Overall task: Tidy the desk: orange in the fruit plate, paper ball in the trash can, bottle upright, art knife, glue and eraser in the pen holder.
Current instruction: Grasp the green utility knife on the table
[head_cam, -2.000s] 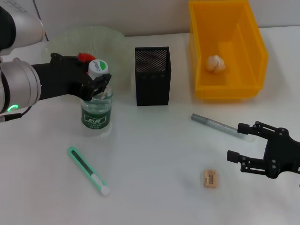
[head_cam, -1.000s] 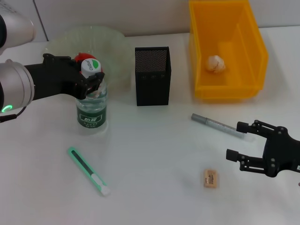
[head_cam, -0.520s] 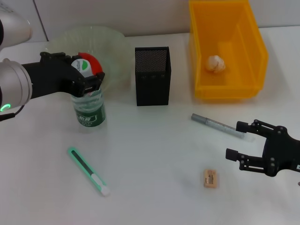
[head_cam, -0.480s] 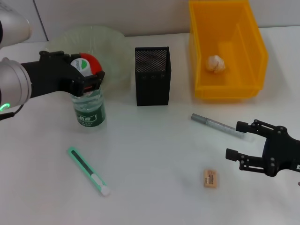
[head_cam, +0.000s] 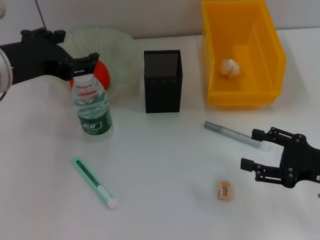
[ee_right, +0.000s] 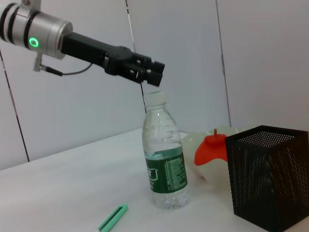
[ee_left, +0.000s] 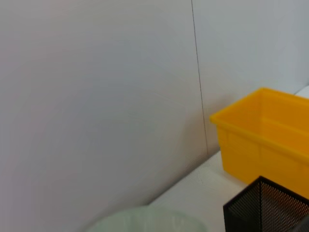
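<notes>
**Bottle stands free, small items wait**

Head view, far left: the left gripper [head_cam: 80,64] hangs above the bottle [head_cam: 92,107] with its fingers spread and nothing between them. The right wrist view confirms it, showing the fingertips just over the white cap and clear of it. The bottle stands upright on the desk [head_cam: 160,175] on its own, just in front of the plate [head_cam: 115,45], and the orange [head_cam: 100,72] sits in that plate right behind the bottle's shoulder.

Below the bottle lies the green knife [head_cam: 93,182], flat and well apart from everything. Centre stage, the black holder [head_cam: 163,80] looks empty from here, though its mesh hides the bottom. To its right, the yellow bin [head_cam: 242,50] has the paper ball [head_cam: 229,68] resting inside. The grey glue stick [head_cam: 234,134] lies slanted in front of the bin, and the tan eraser [head_cam: 224,190] sits nearer the robot.

Far right, the right gripper [head_cam: 257,150] hovers low with jaws wide apart and empty, its upper finger almost at the end of the glue stick.

The dangers, as I judge them: the left arm sits close over the cap, so a careless sweep could clip it and topple the bottle, perhaps into the plate. On the right, a finger could nudge the round glue stick and roll it away. The eraser is tiny and flat, easy to pinch badly and flick off.
</notes>
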### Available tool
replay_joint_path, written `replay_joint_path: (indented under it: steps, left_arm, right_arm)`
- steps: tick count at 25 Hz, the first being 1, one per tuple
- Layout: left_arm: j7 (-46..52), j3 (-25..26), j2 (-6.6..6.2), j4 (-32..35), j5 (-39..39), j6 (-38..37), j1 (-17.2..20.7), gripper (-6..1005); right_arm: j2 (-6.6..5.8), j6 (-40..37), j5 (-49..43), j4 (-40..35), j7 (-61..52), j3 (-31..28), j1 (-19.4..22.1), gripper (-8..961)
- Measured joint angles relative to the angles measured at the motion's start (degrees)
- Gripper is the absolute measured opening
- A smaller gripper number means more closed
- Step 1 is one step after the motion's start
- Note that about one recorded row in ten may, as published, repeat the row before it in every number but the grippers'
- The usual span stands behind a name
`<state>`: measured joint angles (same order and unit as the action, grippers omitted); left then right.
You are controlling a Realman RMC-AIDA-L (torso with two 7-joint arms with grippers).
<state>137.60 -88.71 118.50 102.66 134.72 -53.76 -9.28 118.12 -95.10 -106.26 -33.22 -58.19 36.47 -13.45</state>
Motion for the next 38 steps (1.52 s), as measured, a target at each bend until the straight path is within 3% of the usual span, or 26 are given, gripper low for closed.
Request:
replay_joint_path:
  steps: [4, 7, 9, 10, 14, 21, 27, 34, 38]
  left_arm:
    - [-2.12, 0.18, -0.06, 2.67, -3.70, -0.67, 1.50, 817]
    - [-8.05, 1.03, -0.12, 3.49, -13.27, -1.80, 3.80, 817]
    - [-15.43, 2.19, -0.15, 3.09, -23.96, -3.82, 6.26, 817]
    - [-21.45, 3.24, -0.20, 2.30, -30.79, -7.31, 7.85, 817]
    - [-28.32, 5.36, -0.19, 1.42, -35.57, -15.82, 8.60, 816]
    - [-31.83, 8.92, -0.12, 1.27, -26.51, -31.18, 3.43, 815]
    - [-29.99, 8.73, -0.10, 1.38, -19.75, -35.72, 0.52, 814]
    - [-24.66, 8.40, 0.06, -1.00, -14.00, -35.84, -2.69, 814]
    - [-25.81, 5.72, -0.01, -1.02, -9.97, -36.17, -3.46, 814]
  right_arm:
    - [-0.07, -0.06, 0.00, -0.03, -0.06, 0.00, 0.00, 831]
    - [-0.15, -0.23, 0.00, -0.77, -0.62, 0.00, 0.00, 831]
    - [-0.12, -0.38, -0.01, -1.64, -1.05, 0.00, 0.00, 831]
    - [-0.07, -0.61, 0.00, -2.19, -1.31, 0.00, -0.01, 831]
    - [-0.12, -0.83, -0.01, -2.38, -1.59, -0.01, -0.20, 831]
    - [-0.24, -0.88, 0.00, -2.46, -2.32, -0.22, -0.56, 831]
    - [0.12, -0.88, 0.00, -2.46, -2.44, -0.13, -0.47, 831]
    - [0.31, -0.88, 0.01, -2.46, -3.02, -0.19, -0.67, 831]
    - [0.34, -0.87, 0.01, -2.50, -3.08, 0.03, -0.79, 831]
